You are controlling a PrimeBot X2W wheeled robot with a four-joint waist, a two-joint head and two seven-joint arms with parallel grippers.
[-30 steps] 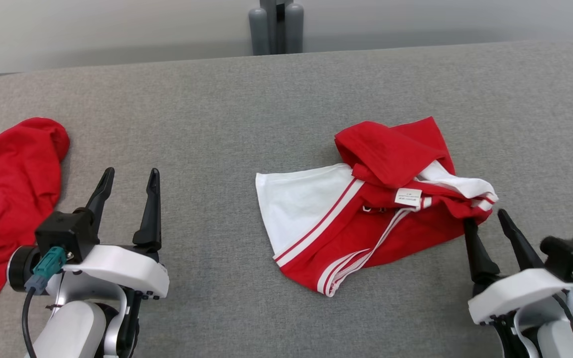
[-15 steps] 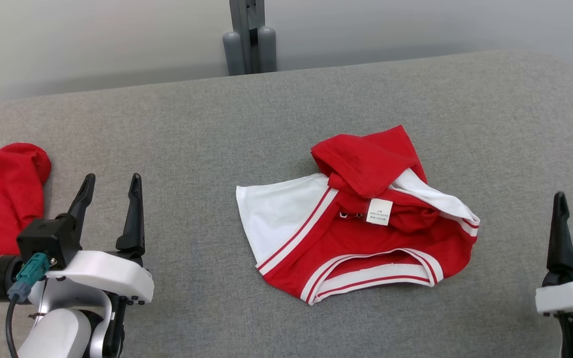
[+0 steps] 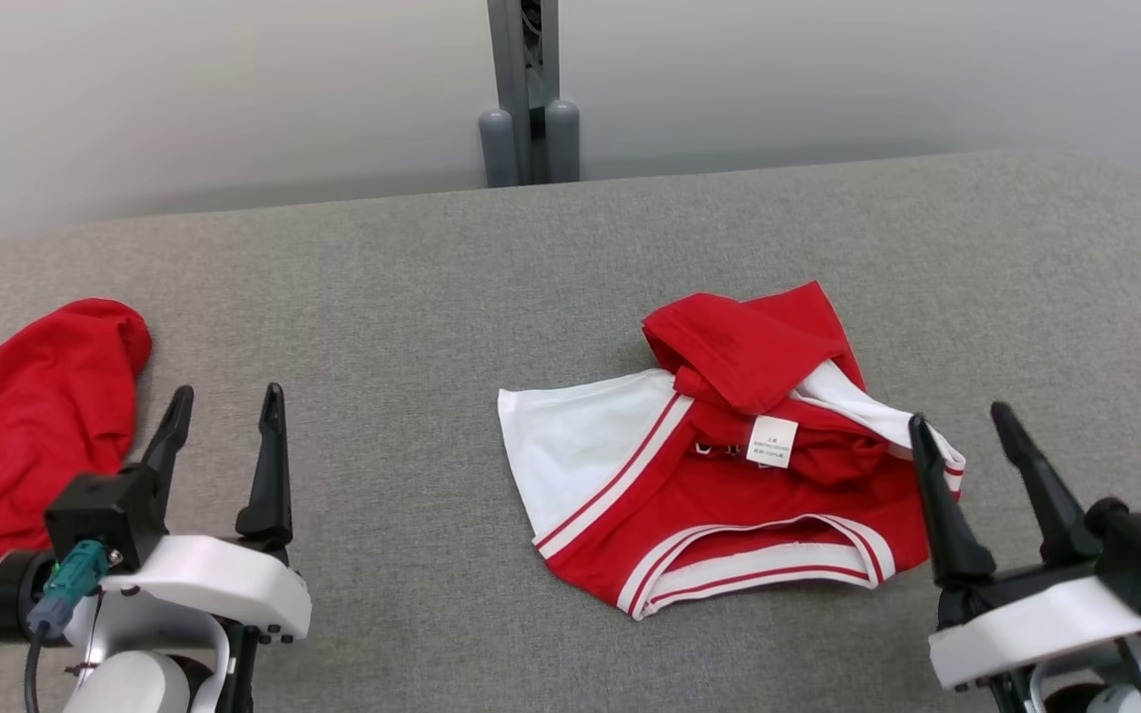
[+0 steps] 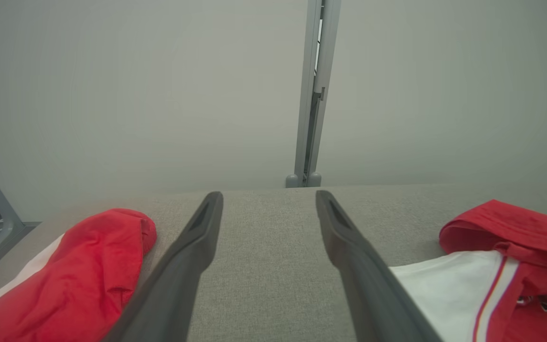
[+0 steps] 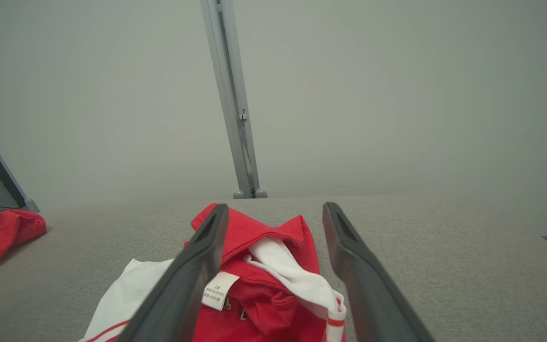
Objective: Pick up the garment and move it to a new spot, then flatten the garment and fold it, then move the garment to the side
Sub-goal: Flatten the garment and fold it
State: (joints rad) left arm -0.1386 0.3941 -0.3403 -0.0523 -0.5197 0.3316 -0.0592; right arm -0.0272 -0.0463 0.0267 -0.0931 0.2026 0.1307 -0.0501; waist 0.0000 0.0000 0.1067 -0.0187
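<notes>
Two grippers, the left gripper (image 3: 229,391) and the right gripper (image 3: 957,414), hang wide open over the gray table (image 3: 432,297), holding nothing. The bunched red and white garment (image 3: 729,495) lies right of the table's middle, well away from its far and right edges, with bare table around it.

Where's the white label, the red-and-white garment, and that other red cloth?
white label (image 3: 772,441), head view, its middle
red-and-white garment (image 3: 729,500), head view, red lower panel
other red cloth (image 3: 36,446), head view, red middle
</notes>
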